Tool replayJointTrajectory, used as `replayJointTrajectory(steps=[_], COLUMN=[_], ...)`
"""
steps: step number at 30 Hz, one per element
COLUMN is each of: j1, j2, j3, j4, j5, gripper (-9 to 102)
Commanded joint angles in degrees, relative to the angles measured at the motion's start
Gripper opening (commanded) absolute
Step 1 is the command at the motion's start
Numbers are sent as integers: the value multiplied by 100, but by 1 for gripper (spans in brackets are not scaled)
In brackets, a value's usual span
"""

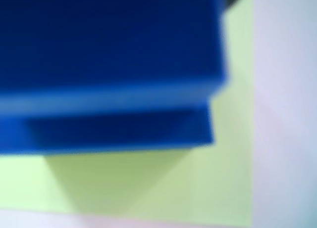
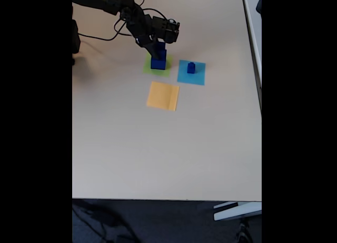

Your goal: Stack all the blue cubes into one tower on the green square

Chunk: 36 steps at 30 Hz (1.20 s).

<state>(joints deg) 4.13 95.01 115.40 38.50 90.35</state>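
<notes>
Two blue cubes (image 1: 109,45) sit stacked under the gripper (image 2: 159,49) on the green square (image 2: 164,70), blurred and huge in the wrist view — whether the fingers clasp the upper one cannot be told. A smaller blue cube (image 2: 191,68) stands apart on the cyan square (image 2: 199,76); the orange-yellow square (image 2: 162,95) lies nearer on the table (image 2: 158,153).

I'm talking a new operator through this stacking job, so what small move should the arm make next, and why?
Probably open the claw and lift straight up. In the wrist view a blue cube sits over another blue cube on the green square, apparently stacked. A small blue cube waits on the cyan square.
</notes>
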Motion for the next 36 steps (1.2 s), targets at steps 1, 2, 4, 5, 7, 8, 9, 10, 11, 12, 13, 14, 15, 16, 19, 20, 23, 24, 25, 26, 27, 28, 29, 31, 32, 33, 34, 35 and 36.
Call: replayJointTrajectory(steps=[1, 2, 4, 5, 7, 8, 9, 10, 11, 12, 13, 14, 15, 16, 19, 20, 23, 24, 25, 26, 27, 28, 29, 31, 32, 33, 34, 35, 36], j1=[88, 105, 132, 141, 149, 149, 158, 158, 158, 158, 158, 149, 141, 132, 114, 105, 105, 105, 105, 105, 105, 97, 97, 79, 79, 79, 70, 70, 70], j2=[466, 475, 475, 475, 475, 475, 475, 483, 483, 483, 483, 483, 483, 483, 448, 439, 413, 404, 404, 404, 396, 387, 378, 360, 360, 360, 360, 360, 360], j3=[-9, -9, -9, -9, -9, -9, -9, -18, -26, -26, -26, -44, -53, -62, -123, -149, -202, -211, -211, -237, -264, -272, -290, -343, -343, -343, -352, -352, -352], j4=[-97, -97, -97, -97, -97, -97, -97, -97, -97, -97, -97, -97, -97, -88, -70, -62, -44, -44, -44, -26, -9, 0, 26, 70, 70, 70, 70, 70, 70], j5=[-44, -62, -97, -114, -132, -132, -141, -149, -158, -149, -149, -149, -149, -132, -132, -132, -149, -149, -149, -149, -158, -158, -158, -158, -149, -141, -141, -141, -141], gripper=[12, 12, 12, 11, 11, 11, 11, 11, 11, 11, 11, 11, 11, 11, 11, 11, 11, 11, 11, 11, 11, 11, 11, 12, 12, 12, 12, 12, 12])
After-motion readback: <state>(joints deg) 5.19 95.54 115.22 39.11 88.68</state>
